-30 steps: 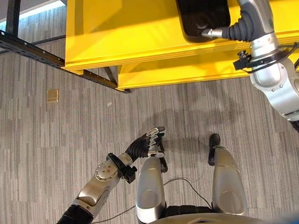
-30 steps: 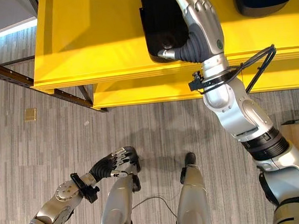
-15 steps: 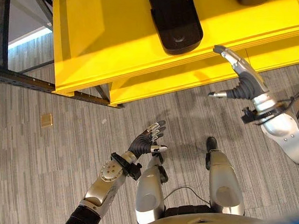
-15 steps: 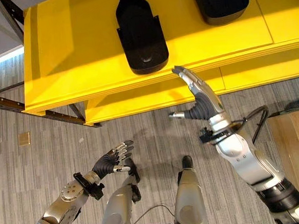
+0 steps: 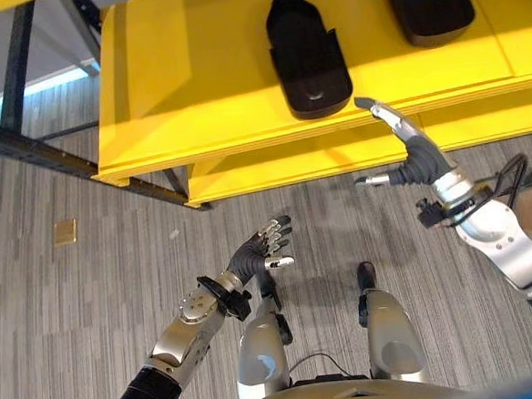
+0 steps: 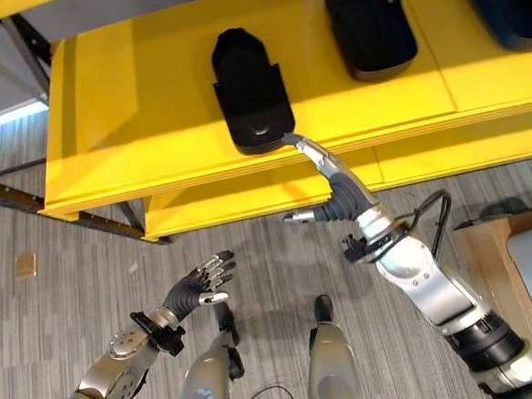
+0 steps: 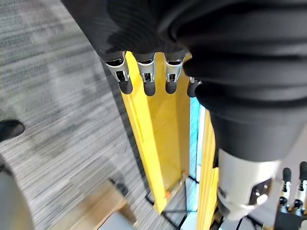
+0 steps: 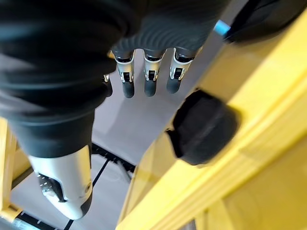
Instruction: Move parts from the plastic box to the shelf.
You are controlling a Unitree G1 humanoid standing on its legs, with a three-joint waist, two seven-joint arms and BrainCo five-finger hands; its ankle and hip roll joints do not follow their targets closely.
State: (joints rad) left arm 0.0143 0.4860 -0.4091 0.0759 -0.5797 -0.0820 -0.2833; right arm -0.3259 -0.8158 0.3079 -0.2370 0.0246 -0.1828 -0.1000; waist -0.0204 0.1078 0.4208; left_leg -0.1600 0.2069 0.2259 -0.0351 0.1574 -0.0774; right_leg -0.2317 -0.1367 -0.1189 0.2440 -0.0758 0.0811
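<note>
Now | my right hand [image 5: 407, 158] empty, fingers spread, just below shelf [image 5: 194, 86] edge | left hand [image 5: 262, 251] loose, idle | part [image 5: 306, 55] on shelf near edge | risk: my raised fingers could clip it off.

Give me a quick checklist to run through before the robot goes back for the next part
1. Right hand empty: ok, fingers straight, thumb out, nothing held.
2. Right hand off the black part: ok, it sits in front of the shelf edge, with its fingertips by the part's near end.
3. Black part resting on the yellow shelf: ok, it lies flat near the front edge, no overhang visible.
4. Left hand free: ok, open, low over the floor, holding nothing.
5. Room on the shelf for more: ok, bare yellow surface to the left of the part.
6. Plastic box position: cannot tell from these views.
</note>
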